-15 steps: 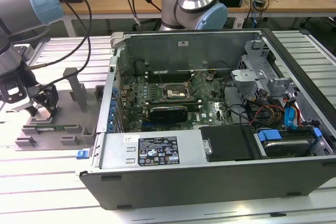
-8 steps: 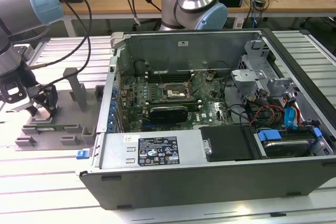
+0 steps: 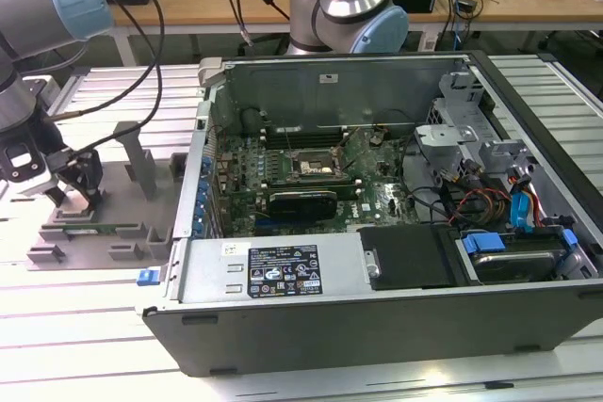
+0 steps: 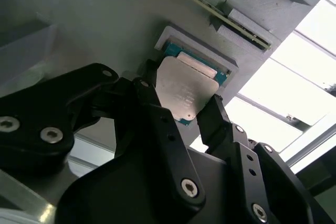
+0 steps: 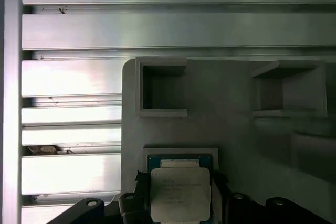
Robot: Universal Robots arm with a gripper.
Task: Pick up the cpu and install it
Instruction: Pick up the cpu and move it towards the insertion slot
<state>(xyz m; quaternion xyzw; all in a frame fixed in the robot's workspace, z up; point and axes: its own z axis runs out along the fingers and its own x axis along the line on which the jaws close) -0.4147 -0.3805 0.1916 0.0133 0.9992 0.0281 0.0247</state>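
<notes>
Gripping the cpu [image 4: 186, 85] by opposite edges, pincer [image 4: 181, 106] sits over grey fixture [image 4: 105, 19].

One cpu [image 4: 186, 88], one claw [image 4: 181, 106], one fixture [image 5: 236, 124], one computer case [image 3: 377, 72]

The cpu [image 5: 180, 192] lies in a shallow recess of a grey fixture [image 5: 231, 129] on the slatted metal desk [image 5: 73, 77], the pincer [image 5: 178, 178] gripping two opposite edges.

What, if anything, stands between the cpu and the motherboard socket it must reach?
The computer case's side wall rises between them: the cpu lies in the grey fixture outside the case, at the gripper, and the socket sits inside. A tall grey upright of the fixture also intervenes.
</notes>
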